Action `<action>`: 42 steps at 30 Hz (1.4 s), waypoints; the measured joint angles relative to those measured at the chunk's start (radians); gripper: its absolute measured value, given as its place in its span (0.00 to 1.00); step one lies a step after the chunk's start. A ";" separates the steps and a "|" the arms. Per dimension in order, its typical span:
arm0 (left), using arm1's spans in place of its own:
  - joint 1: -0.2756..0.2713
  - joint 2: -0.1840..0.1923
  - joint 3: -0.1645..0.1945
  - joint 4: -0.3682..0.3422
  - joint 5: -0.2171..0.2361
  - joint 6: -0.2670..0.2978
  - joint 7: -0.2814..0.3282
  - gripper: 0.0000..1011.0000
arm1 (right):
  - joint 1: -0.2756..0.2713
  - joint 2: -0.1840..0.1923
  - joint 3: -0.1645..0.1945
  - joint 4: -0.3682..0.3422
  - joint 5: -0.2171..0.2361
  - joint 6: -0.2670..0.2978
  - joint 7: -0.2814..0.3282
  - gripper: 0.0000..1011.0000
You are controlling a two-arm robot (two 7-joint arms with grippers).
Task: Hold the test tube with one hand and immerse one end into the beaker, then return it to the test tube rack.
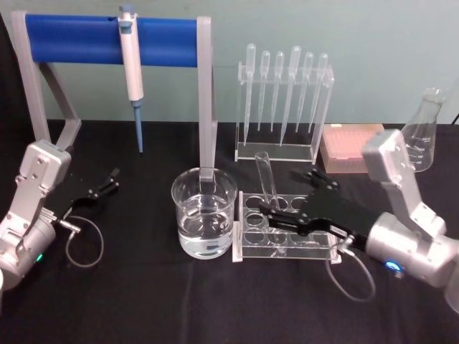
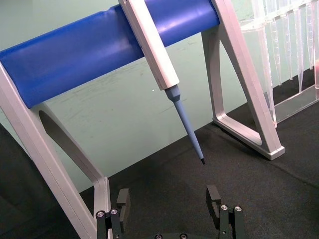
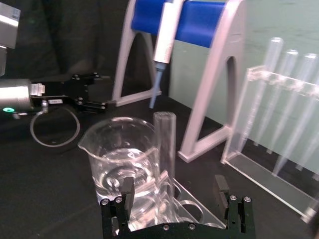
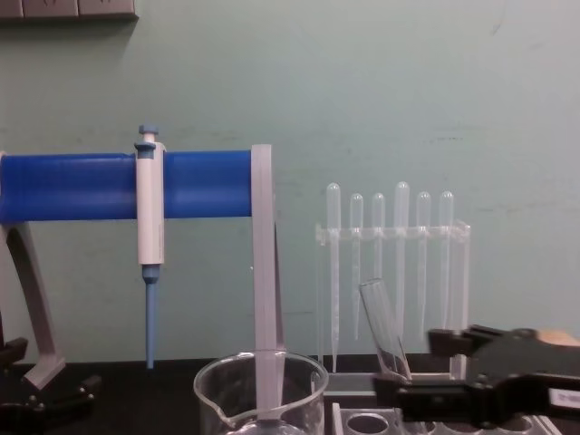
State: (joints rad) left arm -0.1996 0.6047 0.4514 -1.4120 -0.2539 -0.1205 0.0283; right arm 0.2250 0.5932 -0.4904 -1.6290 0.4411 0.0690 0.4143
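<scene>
"Glass test tube [image 1: 267, 179]: where does it stand?"
"It leans in the clear test tube rack [image 1: 315, 248], open rim up, just right of the beaker [image 1: 204, 211], which holds clear liquid [image 1: 204, 235]."
"And the right gripper [image 1: 277, 189]?"
"It sits low over the rack with its black fingers [image 3: 127, 194] spread wide, holding nothing. The tube is at the mouth of that gap. The right wrist view shows it ahead of the fingers and in line between them, apparently touching neither."
"How will the tube handle?"
"Probably light, stiff, smooth and breakable. A slick round wall can slip or twist in the grip, so a gentle squeeze on the upper half, below the open rim, looks the safest hold. That leaves the lower end free to dip."
"Anything to watch?"
"It leans, so a straight pull may knock it against the rack hole."
"The left gripper [image 1: 107, 183]?"
"Parked at the left of the table [image 1: 215, 308], fingers apart, empty, well away from the tube"
</scene>
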 joint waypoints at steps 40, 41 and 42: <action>0.000 0.000 0.000 0.000 0.000 0.000 0.000 0.99 | 0.054 -0.080 0.044 0.014 0.020 0.069 0.075 0.22; 0.000 0.000 0.000 0.000 0.000 0.000 0.000 0.99 | 0.049 -0.079 0.051 0.006 0.026 0.064 0.072 0.22; 0.000 0.000 0.000 0.000 0.000 0.000 0.000 0.99 | 0.043 -0.079 0.058 -0.002 0.032 0.058 0.068 0.22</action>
State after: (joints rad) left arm -0.1995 0.6047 0.4514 -1.4120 -0.2539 -0.1205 0.0283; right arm 0.2676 0.5144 -0.4328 -1.6311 0.4735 0.1272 0.4820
